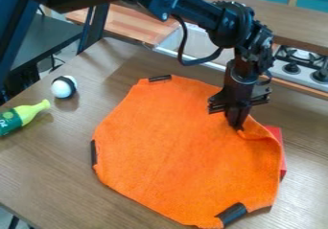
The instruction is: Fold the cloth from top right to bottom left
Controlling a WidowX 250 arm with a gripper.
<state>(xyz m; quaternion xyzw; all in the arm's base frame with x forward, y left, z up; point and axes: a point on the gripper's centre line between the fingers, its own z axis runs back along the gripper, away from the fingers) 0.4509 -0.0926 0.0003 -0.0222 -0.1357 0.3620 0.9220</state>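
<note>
at the near edge of the orange cloth [186, 161] is one black strip [232, 213]. the cloth lies spread on the table [38, 175], its right side partly hiding a red object [275, 134]. the pincer [238, 126] is closed on the cloth's wrinkled upper right part. farther, at left, is a white ball [63, 87]; behind everything, a stove [302, 60].

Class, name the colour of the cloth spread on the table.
The cloth is a plain, bright orange, seen best in the camera view.
</note>
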